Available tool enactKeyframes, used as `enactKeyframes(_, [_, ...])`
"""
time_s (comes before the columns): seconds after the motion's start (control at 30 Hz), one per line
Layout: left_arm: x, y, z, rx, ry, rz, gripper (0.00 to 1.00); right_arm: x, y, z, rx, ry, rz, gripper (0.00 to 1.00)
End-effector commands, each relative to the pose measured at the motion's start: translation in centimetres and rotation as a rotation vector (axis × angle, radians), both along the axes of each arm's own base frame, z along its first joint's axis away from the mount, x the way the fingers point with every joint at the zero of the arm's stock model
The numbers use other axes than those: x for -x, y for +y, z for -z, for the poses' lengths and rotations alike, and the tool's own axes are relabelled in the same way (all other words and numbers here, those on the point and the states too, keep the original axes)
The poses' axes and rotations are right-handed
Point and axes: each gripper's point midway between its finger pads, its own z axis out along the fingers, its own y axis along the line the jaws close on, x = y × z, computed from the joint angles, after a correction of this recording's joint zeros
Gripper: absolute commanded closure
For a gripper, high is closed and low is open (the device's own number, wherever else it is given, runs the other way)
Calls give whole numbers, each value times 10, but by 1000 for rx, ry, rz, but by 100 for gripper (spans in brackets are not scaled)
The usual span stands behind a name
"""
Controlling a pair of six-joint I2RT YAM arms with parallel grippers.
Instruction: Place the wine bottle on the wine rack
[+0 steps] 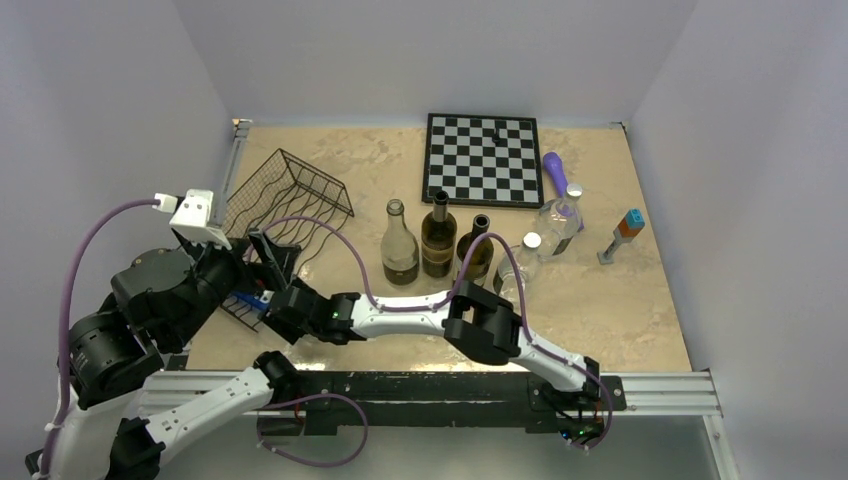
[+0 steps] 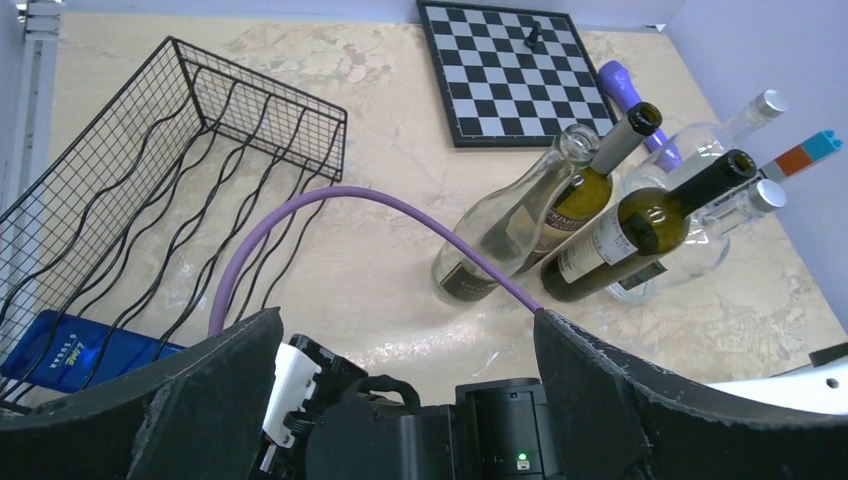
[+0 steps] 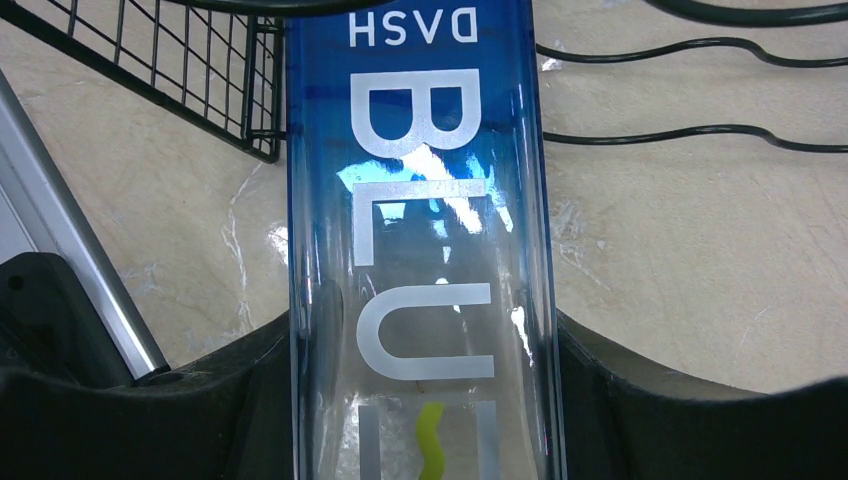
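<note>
Our right claw point(image 3: 420, 335) grips the blue bottle point(image 3: 420, 200) at the rack's point(image 2: 200, 130) near end. If released off-groove, it may roll out. Left claw point(image 2: 405, 325) gapes empty.

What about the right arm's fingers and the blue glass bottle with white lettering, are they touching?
Touching. The right wrist view shows both fingers pressed against the sides of the blue glass bottle, no gap.

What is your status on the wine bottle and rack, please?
Right gripper shut on blue bottle, at wine rack's near end. Left gripper open, empty. Purple cable arches near rack; other bottles stand clear.
</note>
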Motion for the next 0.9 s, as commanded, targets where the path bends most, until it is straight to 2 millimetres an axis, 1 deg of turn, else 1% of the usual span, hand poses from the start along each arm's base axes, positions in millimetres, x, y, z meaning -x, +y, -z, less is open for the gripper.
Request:
enactKeyframes(0.0, [4,-8,-17,38,-63,64,1,-20,45,-126,-371,-39,14,99])
enactKeyframes(0.2, [4,-9,-13,33,-52,73,2,-19,48,-125,-365,-41,-23,96])
enactKeyframes(0.27, [4,-9,-12,29,-47,73,2,-19,49,-125,-356,-51,-30,93])
enactKeyframes(0.33, [4,-9,-11,25,-44,73,2,-20,50,-126,-343,-52,-34,86])
enactKeyframes(0.43, [6,-8,-11,24,-43,71,2,-16,52,-121,-313,-42,-56,70])
enactKeyframes(0.63, [7,1,-14,22,-54,41,4,-5,54,-115,-306,-25,-125,49])
enactKeyframes(0.77, [8,3,-13,20,-55,35,4,-2,56,-115,-303,-5,-150,29])
enactKeyframes(0.83, [8,4,-11,15,-51,33,4,-3,56,-115,-298,-1,-148,22])
enactKeyframes(0.87, [8,4,-11,14,-50,31,4,-2,56,-114,-294,3,-152,20])
